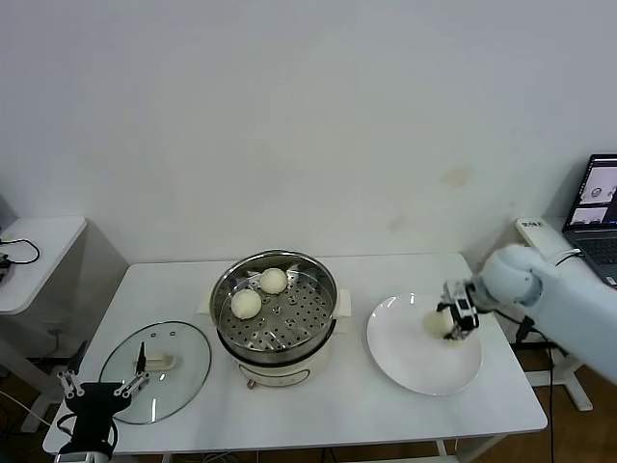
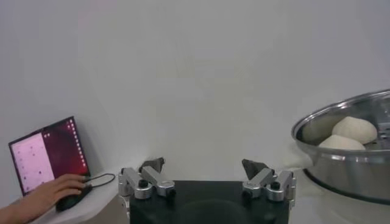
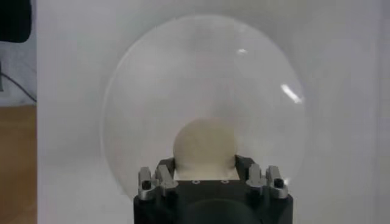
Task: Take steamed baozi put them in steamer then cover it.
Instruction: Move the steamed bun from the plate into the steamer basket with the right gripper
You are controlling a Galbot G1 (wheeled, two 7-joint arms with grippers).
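The steamer (image 1: 224,289) stands mid-table on its cream base, with two steamed baozi (image 1: 274,280) (image 1: 246,303) on the perforated tray. My right gripper (image 1: 455,318) is shut on a third baozi (image 1: 438,324) just over the white plate (image 1: 410,367). In the right wrist view the baozi (image 3: 204,140) sits between the jaws of the right gripper (image 3: 205,163), above the plate (image 3: 201,61). No fourth baozi shows. The cover (image 1: 183,371) lies flat on the table left of the steamer. My left gripper (image 1: 101,384) is open and empty at the table's front left corner, beside the cover; it also shows in the left wrist view (image 2: 203,164).
A laptop (image 1: 600,207) and a white box (image 1: 535,231) stand off the table's right end. A small side table (image 1: 34,256) is at the far left. In the left wrist view a person's hand (image 2: 52,190) rests on a mouse by a laptop (image 2: 46,155); the steamer (image 2: 341,164) is alongside.
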